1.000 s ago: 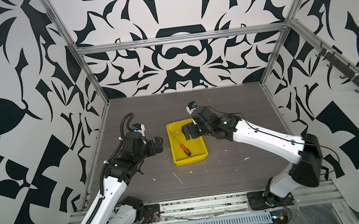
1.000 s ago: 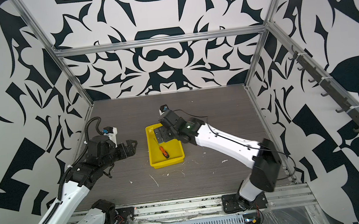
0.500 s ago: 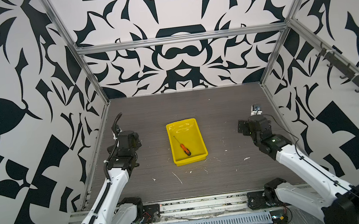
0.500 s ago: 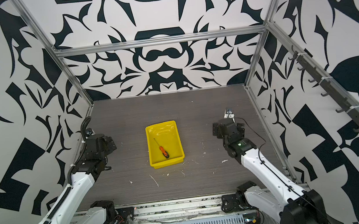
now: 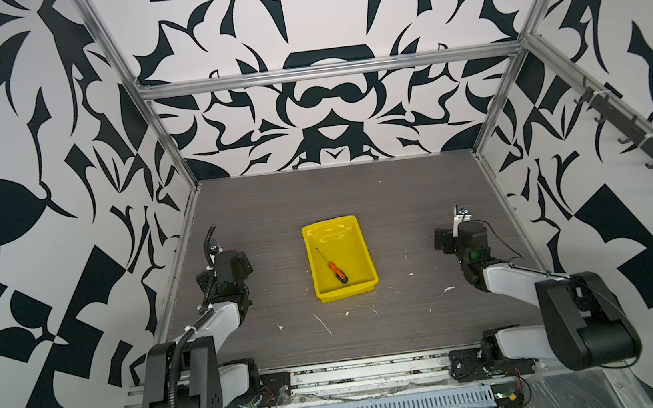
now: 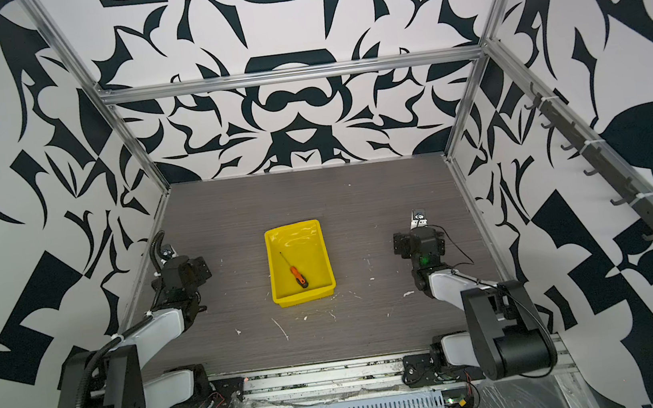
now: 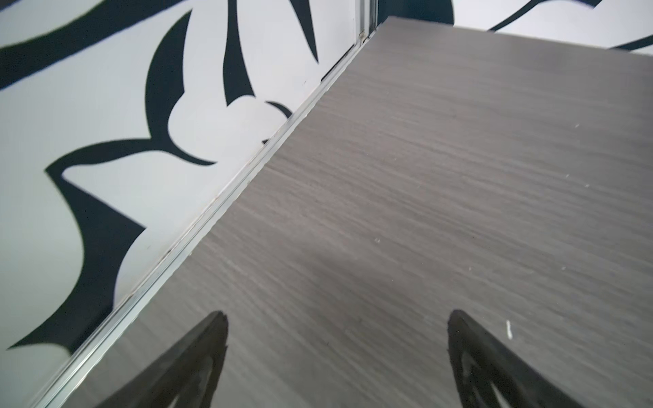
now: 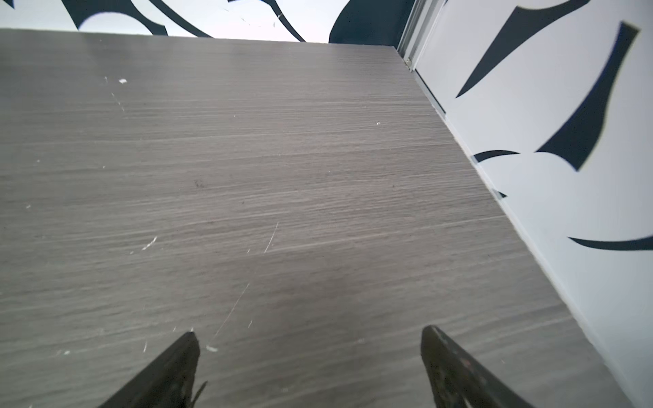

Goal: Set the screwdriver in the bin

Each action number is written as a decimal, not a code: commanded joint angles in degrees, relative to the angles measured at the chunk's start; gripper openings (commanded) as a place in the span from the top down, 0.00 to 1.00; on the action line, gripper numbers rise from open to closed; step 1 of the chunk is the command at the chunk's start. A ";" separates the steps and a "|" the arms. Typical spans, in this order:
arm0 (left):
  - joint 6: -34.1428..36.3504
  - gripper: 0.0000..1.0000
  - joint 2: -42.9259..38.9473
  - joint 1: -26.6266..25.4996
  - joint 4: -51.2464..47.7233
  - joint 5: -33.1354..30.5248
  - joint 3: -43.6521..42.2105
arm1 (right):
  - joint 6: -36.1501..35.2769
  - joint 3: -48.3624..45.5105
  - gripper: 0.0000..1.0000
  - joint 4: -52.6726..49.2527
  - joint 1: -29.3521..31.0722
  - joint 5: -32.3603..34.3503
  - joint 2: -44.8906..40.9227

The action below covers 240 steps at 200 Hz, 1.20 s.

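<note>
Since the left arm sits folded low beside the wall, the left pincer hangs over bare tabletop at about 9 o'clock from the bin, well apart from it. Its wrist view shows both fingers spread wide with nothing between them, only wood grain and the wall beyond. Judged a rest pose: out of the way, reaching for nothing. Mid-tabletop sits the bin, yellow and shallow, its long sides running 12 to 6. The screwdriver lies flat on the bin's floor in both top views, wholly inside the rim. Its shaft tip points toward 11 o'clock and its black butt toward 5 o'clock, nearer the 6 o'clock wall of the bin than the 12 o'clock one. Neither arm touches it. The slant likely matters little: the bin is far wider than the tool, so any lie inside should count. A few white scraps dot the wood just off the bin's 6 o'clock side, no part of the job. At 3 o'clock from the bin, well apart, is the right pincer: fingers wide, empty, over bare wood, arm folded like its mate. Judgement: job looks done, the tool where asked, both arms clear so nothing nudges the bin.
</note>
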 commanded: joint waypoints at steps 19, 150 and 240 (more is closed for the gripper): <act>1.09 0.01 4.80 0.43 12.12 5.32 0.81 | -0.47 -1.11 0.00 14.61 -1.87 -8.16 5.00; 4.32 0.01 16.62 3.33 23.54 20.85 1.60 | 0.24 -2.28 0.00 22.07 -1.12 -5.64 11.58; 4.38 0.01 16.82 3.27 24.86 20.68 1.16 | -1.64 -0.87 0.00 20.02 -1.02 -10.07 11.95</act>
